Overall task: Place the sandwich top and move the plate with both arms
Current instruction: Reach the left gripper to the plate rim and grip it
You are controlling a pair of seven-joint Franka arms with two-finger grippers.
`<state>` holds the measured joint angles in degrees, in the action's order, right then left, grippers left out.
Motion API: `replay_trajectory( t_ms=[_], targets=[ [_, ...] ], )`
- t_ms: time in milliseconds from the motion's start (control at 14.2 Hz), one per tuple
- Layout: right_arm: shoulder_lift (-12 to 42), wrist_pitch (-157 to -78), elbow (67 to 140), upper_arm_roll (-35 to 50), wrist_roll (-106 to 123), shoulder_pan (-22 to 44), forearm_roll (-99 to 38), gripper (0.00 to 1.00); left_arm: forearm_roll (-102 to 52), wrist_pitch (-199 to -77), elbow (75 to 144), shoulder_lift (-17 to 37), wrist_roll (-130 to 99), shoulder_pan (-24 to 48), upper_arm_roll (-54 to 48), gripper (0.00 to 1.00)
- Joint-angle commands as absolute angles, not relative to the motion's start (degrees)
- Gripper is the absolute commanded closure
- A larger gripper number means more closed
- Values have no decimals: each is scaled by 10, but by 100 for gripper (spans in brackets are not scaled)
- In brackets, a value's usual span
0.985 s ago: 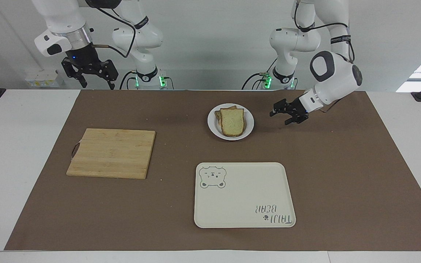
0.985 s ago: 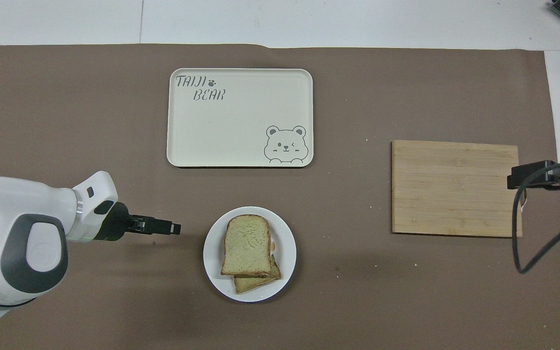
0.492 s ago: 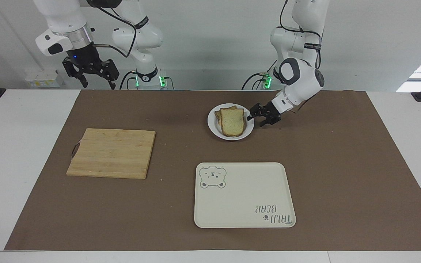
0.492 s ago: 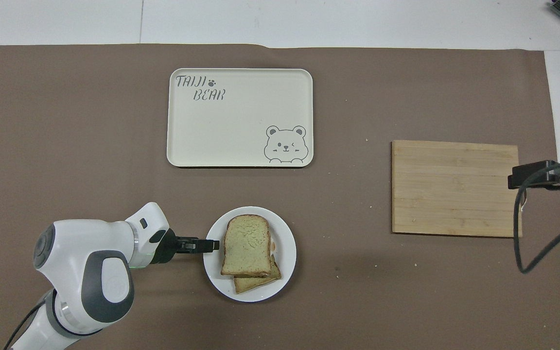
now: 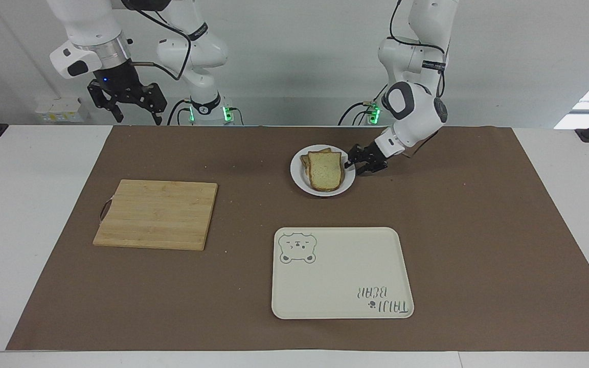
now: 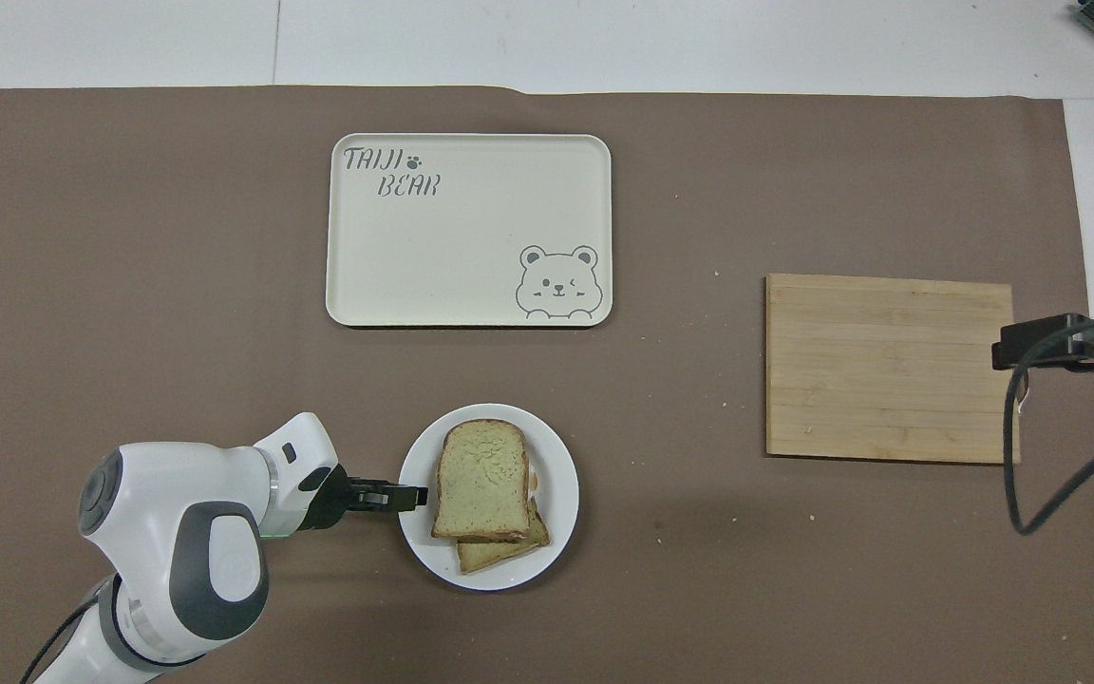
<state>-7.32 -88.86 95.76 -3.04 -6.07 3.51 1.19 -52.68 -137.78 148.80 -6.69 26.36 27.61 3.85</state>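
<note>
From my station, the left gripper (image 5: 349, 165) sits low at the rim of the plate (image 5: 298, 176), on the side toward the left arm's end of the table; its fingertips overlap that rim, yet they have not closed on it and still stand apart. The sandwich top (image 5: 325, 170) lies just past those tips, on a lower slice in the middle of the plate, not touched by them. The overhead view gives what the facing one hides: the left gripper (image 6: 414, 495) slants down and points straight at the sandwich top (image 6: 480, 479), and the lower slice pokes out at the corner nearest the robots. Farther from the robots than the plate (image 6: 561, 456) lies the cream tray (image 6: 467, 230). The right gripper (image 5: 128, 105) waits raised, jaws spread, over the table edge at its own end, where the cutting board (image 5: 156, 214) lies.
</note>
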Motion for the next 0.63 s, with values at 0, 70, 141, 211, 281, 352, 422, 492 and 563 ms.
replay_trajectory(
  t_ms=[0, 70, 141, 211, 281, 352, 422, 492, 563],
  targets=[
    [-77, -906, 963, -30, -48, 28, 9, 0, -539, -1398, 1503, -73, 279, 305, 47, 46],
    [-76, -904, 962, -32, -41, 27, 9, 0, -539, -1400, 1503, -72, 279, 307, 47, 46],
    [-76, -904, 962, -33, -33, 27, 10, 0, -539, -1400, 1504, -72, 279, 313, 47, 51],
    [-76, -905, 962, -33, -31, 27, 11, 0, -539, -1399, 1504, -73, 279, 316, 47, 61],
    [-76, -906, 962, -33, -31, 27, 10, 0, -539, -1400, 1506, -72, 279, 317, 47, 66],
    [-73, -906, 962, -33, -31, 27, 12, 0, -539, -1404, 1507, -70, 279, 330, 47, 68],
    [-65, -897, 951, -33, -30, 26, 19, 0, -540, -1413, 1507, -69, 279, 336, 47, 69],
    [-45, -874, 920, -33, -30, 24, 20, 0, -540, -1417, 1507, -62, 279, 336, 47, 72],
    [-34, -861, 902, -34, -30, 24, 19, 0, -540, -1418, 1507, -57, 279, 336, 47, 83]
  ],
)
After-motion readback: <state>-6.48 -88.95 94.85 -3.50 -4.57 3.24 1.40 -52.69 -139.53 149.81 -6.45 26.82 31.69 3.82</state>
